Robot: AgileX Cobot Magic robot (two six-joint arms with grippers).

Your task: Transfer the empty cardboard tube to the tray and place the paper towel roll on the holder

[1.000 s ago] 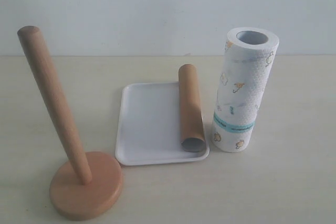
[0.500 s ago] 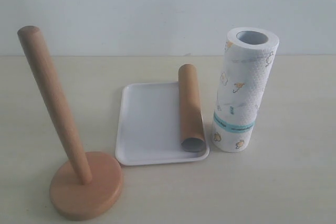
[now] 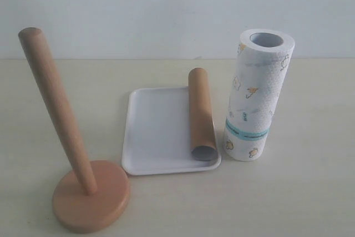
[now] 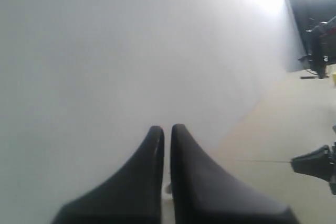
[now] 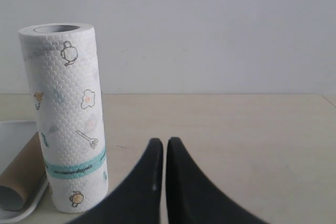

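The brown cardboard tube (image 3: 201, 114) lies along the right side of the white tray (image 3: 158, 131); its grey open end (image 5: 11, 196) shows in the right wrist view, resting on the tray's rim (image 5: 23, 211). The paper towel roll (image 3: 256, 95) stands upright on the table just right of the tray, also seen as the printed roll (image 5: 68, 114). The wooden holder (image 3: 83, 184) stands front left, its dowel bare. My right gripper (image 5: 160, 141) is shut and empty. My left gripper (image 4: 164, 128) is shut, empty, facing a white wall. Neither gripper shows in the exterior view.
A white wall (image 3: 177, 9) rises behind the pale table (image 3: 310, 181). In the left wrist view dark equipment (image 4: 320, 48) stands far off beside the floor, and another dark piece (image 4: 315, 162) juts in at the frame's edge.
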